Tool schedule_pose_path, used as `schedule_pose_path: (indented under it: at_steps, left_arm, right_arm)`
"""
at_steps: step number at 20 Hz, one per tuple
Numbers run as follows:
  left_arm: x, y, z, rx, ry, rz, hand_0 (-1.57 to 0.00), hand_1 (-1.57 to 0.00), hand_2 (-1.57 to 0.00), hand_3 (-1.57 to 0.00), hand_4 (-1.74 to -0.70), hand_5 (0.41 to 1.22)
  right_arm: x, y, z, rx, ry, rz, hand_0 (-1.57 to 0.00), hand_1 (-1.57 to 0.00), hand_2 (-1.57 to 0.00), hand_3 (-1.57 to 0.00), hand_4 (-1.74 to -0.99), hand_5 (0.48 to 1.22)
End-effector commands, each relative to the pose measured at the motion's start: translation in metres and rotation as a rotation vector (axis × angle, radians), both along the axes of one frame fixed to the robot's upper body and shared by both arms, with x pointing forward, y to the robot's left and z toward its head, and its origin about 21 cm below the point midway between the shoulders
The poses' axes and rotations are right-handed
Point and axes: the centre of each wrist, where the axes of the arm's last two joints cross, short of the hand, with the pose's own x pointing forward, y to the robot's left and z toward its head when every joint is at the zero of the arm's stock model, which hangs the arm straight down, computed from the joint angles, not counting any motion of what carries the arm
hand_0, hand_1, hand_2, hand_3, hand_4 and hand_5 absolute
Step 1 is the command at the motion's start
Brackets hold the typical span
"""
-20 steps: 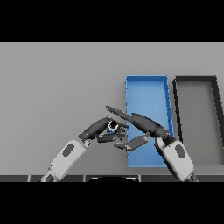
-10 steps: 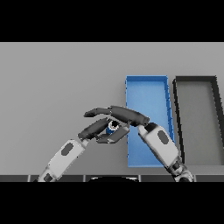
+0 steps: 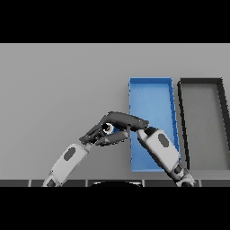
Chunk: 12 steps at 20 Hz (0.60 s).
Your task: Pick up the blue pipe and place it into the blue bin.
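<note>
Both hands met lower centre: right hand (image 3: 126, 119) clenched over blue pipe (image 3: 112, 129), left hand (image 3: 99, 135) grip unclear, beside blue bin (image 3: 151, 96)

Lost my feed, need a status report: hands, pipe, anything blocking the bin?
Both hands on blue pipe: left hand beneath, right hand over it. Pipe just left of blue bin, not in. Black bin beyond; nothing blocking.

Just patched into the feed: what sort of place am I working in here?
Probably a bare sorting bench: a plain grey table with a blue bin and a black bin side by side, and both hands, left hand and right hand, closing over the small blue pipe.
</note>
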Motion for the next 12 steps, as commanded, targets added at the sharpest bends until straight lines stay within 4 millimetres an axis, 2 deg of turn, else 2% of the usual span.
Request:
schedule_pose_path:
  at_steps: [1,5,6,7,9,10,11,12]
  left_arm:
    - [0.001,0.003,0.001,0.022,0.007,0.006,-1.44,-1.43,-1.35,-1.41,-1.71,1.221]
    - [-0.002,0.005,-0.001,0.023,0.025,0.004,-1.52,-1.51,-1.39,-1.5,-1.73,1.221]
    - [0.001,0.005,0.002,0.022,-0.003,0.004,-1.43,-1.35,-1.22,-1.33,-1.65,1.221]
    - [-0.001,0.006,0.002,0.049,-0.035,-0.004,-1.16,-1.08,-0.98,-1.07,-1.54,1.221]
    - [0.004,0.011,0.003,0.144,-0.084,-0.054,-0.74,-0.69,-0.62,-0.68,-1.31,1.221]
    - [0.004,0.012,0.002,0.164,-0.103,-0.074,-0.59,-0.55,-0.5,-0.55,-1.22,1.221]
    - [0.005,0.015,0.001,0.169,-0.122,-0.075,-0.47,-0.44,-0.4,-0.44,-1.14,1.187]
    - [0.006,0.017,0.0,0.182,-0.122,-0.074,-0.38,-0.35,-0.32,-0.35,-1.09,1.113]
  right_arm:
    - [-0.001,0.001,-0.001,-0.007,-0.03,-0.004,-1.46,-1.45,-1.46,-1.41,-1.447,1.059]
    - [-0.005,0.0,-0.005,0.014,-0.033,-0.007,-1.52,-1.52,-1.53,-1.51,-1.475,1.155]
    - [-0.004,0.001,-0.002,0.028,-0.027,-0.013,-1.53,-1.53,-1.53,-1.52,-1.48,1.168]
    - [-0.003,-0.001,-0.002,0.042,-0.004,-0.013,-1.54,-1.54,-1.54,-1.53,-1.483,1.179]
    - [-0.004,-0.002,-0.003,0.035,0.001,-0.01,-1.55,-1.55,-1.55,-1.54,-1.488,1.194]
    - [-0.005,0.0,-0.003,0.016,0.004,-0.015,-1.56,-1.56,-1.56,-1.55,-1.49,1.199]
    - [-0.006,-0.002,-0.003,0.026,-0.008,-0.012,-1.56,-1.56,-1.56,-1.55,-1.491,1.204]
    - [-0.008,-0.001,-0.005,0.042,-0.014,-0.005,-1.56,-1.56,-1.56,-1.56,-1.492,1.207]
